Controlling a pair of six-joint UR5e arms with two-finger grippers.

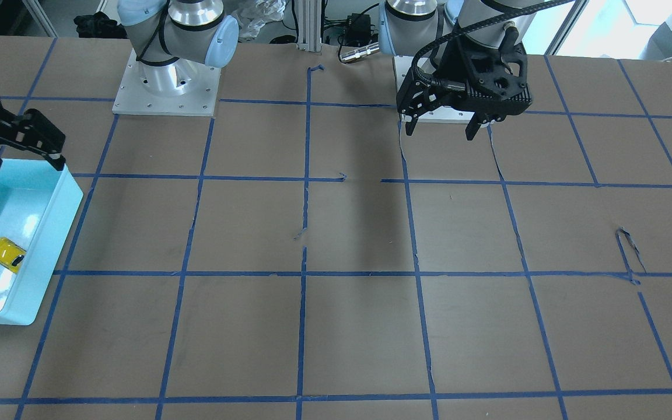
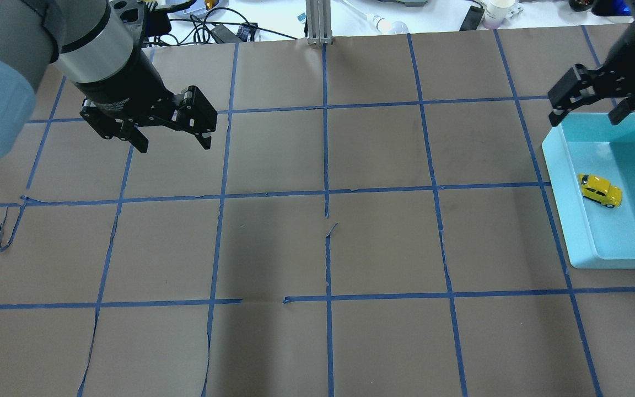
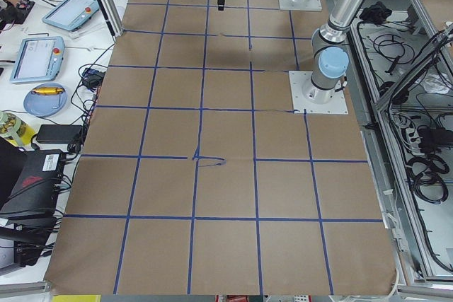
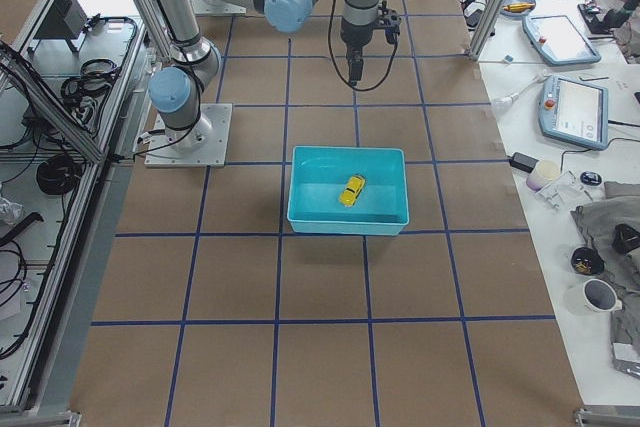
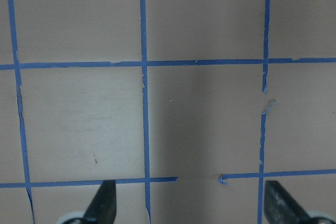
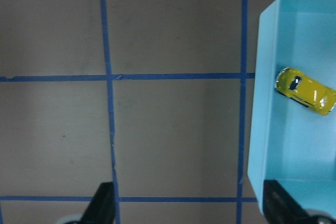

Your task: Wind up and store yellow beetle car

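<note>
One yellow beetle car (image 2: 601, 191) lies apart from right hand (image 2: 586, 119).

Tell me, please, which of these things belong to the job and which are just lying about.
Belongs to the job:
- yellow beetle car, lying in the light-blue bin
- right gripper, open, holding nothing
- left gripper, open, holding nothing

Just lying about:
- teach pendants on the side bench
- paper cup beyond the table
</note>
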